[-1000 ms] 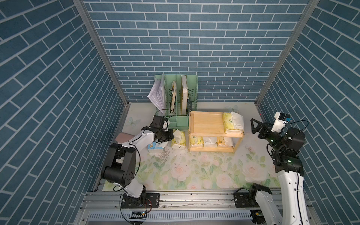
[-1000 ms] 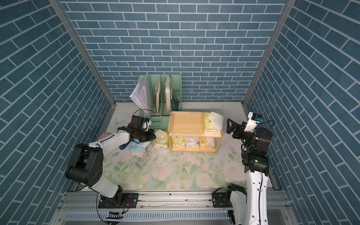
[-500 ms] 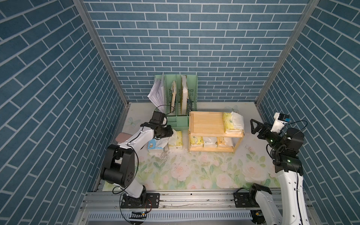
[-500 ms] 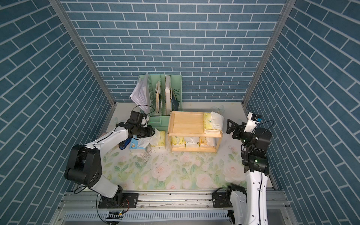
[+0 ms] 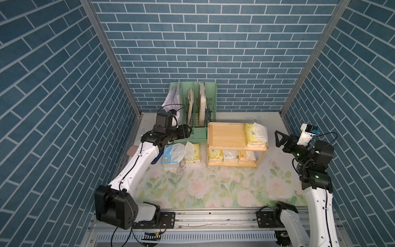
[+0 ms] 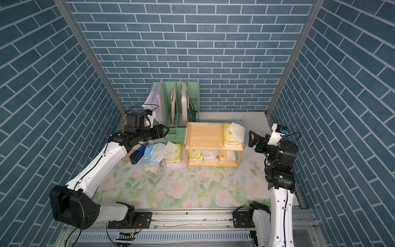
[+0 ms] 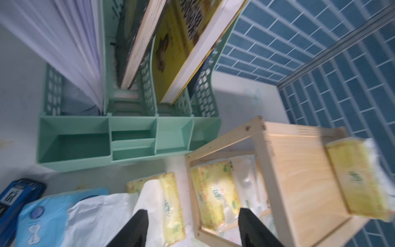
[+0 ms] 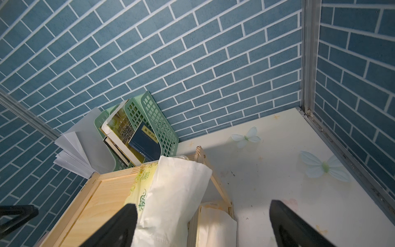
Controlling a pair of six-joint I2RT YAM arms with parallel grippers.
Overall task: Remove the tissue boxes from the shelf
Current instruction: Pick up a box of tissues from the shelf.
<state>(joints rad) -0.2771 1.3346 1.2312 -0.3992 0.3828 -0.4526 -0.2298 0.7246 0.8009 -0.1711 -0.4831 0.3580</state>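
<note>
On the shelf we count 4 tissue packs. Top board: 1 pale yellow top pack at the right end, its white tissue reaching the board's right edge; the rest of the board is bare. Lower tier, L to R: yellow lower pack, white pack, orange-yellow pack, side by side. Off the shelf, on the mat: blue-white pack and yellow floor pack, touching each other. The latter lies just beside the shelf's left legs.

We read the left gripper as spread, w/ nothing between its fingers. It hovers over the front trays of the green organizer, near the shelf's rear-left corner, clear of both floor packs. The right gripper hangs right of the shelf, fingers spread wide and empty, pointing toward the top pack w/ a gap between.

Clearance:
- Rear-left: the organizer stands just beside the shelf edge, so room is tight.
- Left: the blue stapler and pink case sit beyond the blue-white pack, near the wall.
- Front: open mat to the rail.
- Right: open mat to the wall.
</note>
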